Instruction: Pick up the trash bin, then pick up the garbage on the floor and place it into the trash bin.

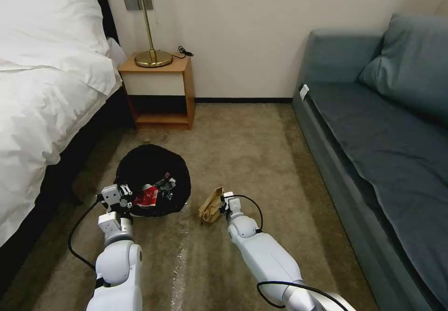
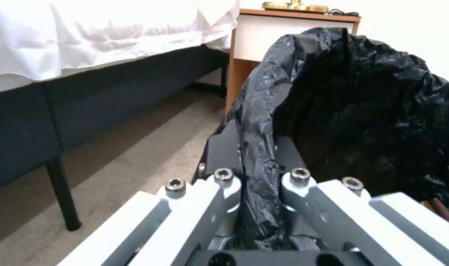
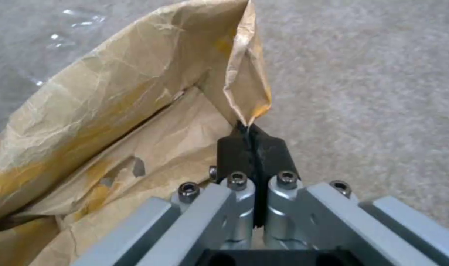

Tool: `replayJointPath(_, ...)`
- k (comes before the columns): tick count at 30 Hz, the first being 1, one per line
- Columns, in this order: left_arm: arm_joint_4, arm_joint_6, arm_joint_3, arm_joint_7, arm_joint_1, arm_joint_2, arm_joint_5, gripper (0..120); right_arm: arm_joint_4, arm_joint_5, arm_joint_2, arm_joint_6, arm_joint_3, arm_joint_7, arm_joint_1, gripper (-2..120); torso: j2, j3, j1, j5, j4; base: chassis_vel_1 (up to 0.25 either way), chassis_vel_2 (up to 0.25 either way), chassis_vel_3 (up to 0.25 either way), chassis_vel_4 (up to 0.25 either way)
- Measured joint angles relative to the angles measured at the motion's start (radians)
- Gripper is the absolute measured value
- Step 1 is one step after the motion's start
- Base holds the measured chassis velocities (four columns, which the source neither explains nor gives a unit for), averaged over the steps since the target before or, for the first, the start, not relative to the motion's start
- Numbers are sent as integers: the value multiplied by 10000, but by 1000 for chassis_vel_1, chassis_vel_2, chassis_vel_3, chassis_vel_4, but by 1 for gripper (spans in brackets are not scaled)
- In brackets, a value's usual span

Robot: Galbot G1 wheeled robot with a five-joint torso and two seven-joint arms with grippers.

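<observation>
Left gripper (image 2: 254,173) pinching trash bin (image 1: 154,180) rim, steadying opening; right gripper (image 3: 254,142) beside bin, fingers gripping tan paper bag (image 3: 135,122) corner for transfer.

Open carpet (image 1: 242,152) lies far of the bin (image 1: 154,180) and the bag (image 1: 211,205). The bed (image 1: 42,106) blocks the left, the sofa (image 1: 373,152) the right, the nightstand (image 1: 161,92) far left.

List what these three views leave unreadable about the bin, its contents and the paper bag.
- Trash bin: head view, its white body is covered by the black liner.
- Bin contents: a red packet shows; anything beneath is lost in the dark liner.
- Paper bag: right wrist view, cut off by the picture's edge.
- Left hand: liner bunched between its fingers hides the rim.
</observation>
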Motion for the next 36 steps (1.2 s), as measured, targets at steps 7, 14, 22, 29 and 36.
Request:
replayJointPath(7,243,37,-21,29,-168,0,-122,4,-81,-262,1,328,720,-16,126,0,0,0,0,0,1,0,0,0,0)
replayJointPath(14,479,53,85,37,-300,0,-161,4,113,-326,0,508,1158,-22,225,0,0,0,0,0,1,0,0,0,0)
replayJointPath(22,662,53,164,42,-320,0,-208,4,609,-443,1,697,1469,0,293,0,-1,0,0,0,1,0,0,0,0)
replayJointPath(29,706,53,156,44,-293,0,-260,4,1265,-622,1,895,1642,32,343,0,0,-1,0,0,0,0,0,0,0)
replayJointPath(36,622,53,121,44,-225,0,-314,4,1761,-618,1,989,1885,41,453,0,0,-1,0,0,1,0,0,0,0)
